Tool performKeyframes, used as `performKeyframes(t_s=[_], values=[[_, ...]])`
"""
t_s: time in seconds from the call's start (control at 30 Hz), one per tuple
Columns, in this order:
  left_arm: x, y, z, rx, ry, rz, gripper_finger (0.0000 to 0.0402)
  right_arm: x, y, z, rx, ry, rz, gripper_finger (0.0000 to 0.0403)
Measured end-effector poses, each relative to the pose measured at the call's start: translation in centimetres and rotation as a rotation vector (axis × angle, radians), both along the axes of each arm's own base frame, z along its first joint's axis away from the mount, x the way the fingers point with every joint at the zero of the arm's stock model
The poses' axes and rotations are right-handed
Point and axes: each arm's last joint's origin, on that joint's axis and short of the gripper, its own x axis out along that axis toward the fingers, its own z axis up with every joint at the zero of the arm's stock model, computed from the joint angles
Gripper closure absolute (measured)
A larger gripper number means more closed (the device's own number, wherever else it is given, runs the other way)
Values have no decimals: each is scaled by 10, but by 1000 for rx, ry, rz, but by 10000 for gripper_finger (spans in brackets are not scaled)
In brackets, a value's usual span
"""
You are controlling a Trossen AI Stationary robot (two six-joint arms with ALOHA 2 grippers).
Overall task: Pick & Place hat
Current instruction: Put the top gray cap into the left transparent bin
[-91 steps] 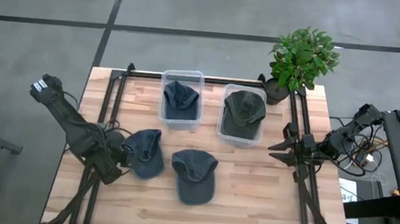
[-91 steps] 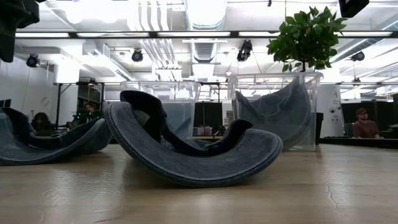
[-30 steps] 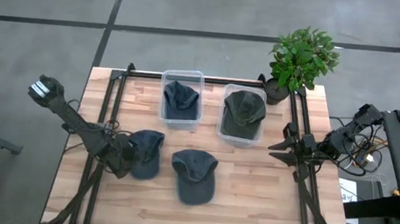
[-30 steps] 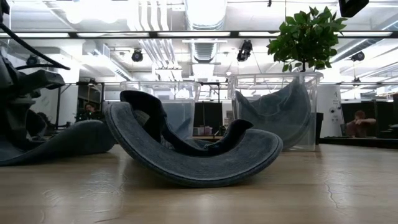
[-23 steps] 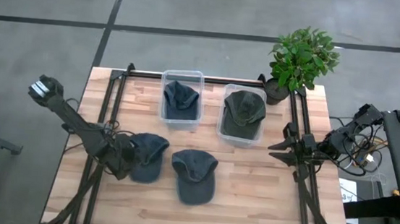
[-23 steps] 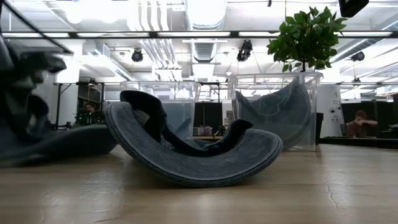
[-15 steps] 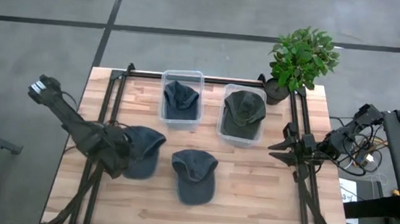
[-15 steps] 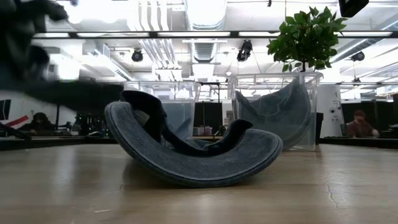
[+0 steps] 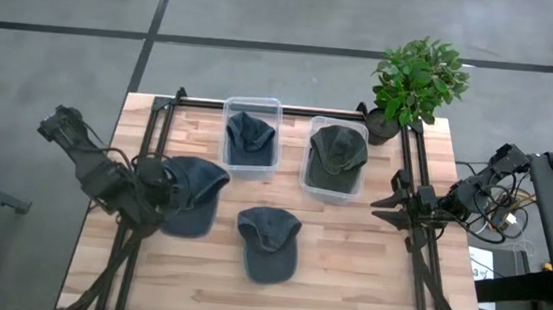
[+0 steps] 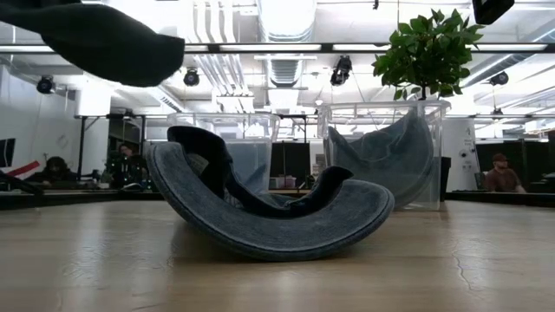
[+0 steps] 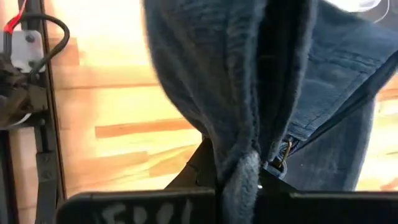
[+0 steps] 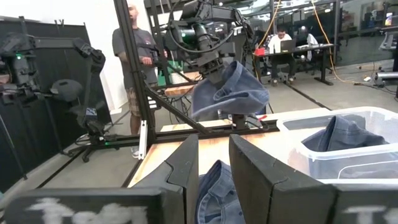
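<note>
Since half a second ago your left gripper (image 9: 158, 187) has raised the blue hat (image 9: 193, 193) clear of the table (image 9: 347, 272); from overhead it hangs just past the fingertips, toward the two bins (image 9: 251, 138). At table height its brim (image 10: 104, 35) floats higher than and left of the second hat (image 10: 269, 204), which lies untouched. Through the left wrist, the fingers are clamped tight on bunched denim (image 11: 249, 93) near what looks like the strap buckle (image 11: 283, 149); the cloth is soft, light and droops, so keep that hold. Your right gripper (image 12: 214, 158) waits at the table's side, fingers slightly parted and empty.
</note>
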Motion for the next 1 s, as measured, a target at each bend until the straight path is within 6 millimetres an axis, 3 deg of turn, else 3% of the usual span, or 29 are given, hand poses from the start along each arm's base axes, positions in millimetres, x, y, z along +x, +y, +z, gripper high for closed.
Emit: performKeyframes(t_s=[0.23, 0.57, 0.77, 1.0], values=[[3, 0, -1, 90, -51, -45, 400, 0, 0, 0, -7, 0, 0, 316], [21, -3, 21, 552, -378, -244, 400, 0, 0, -1, -15, 4, 0, 316], [29, -7, 27, 789, -386, -323, 400, 0, 0, -1, -15, 4, 0, 316], [30, -7, 21, 880, -350, -340, 400, 0, 0, -1, -20, 10, 0, 316]])
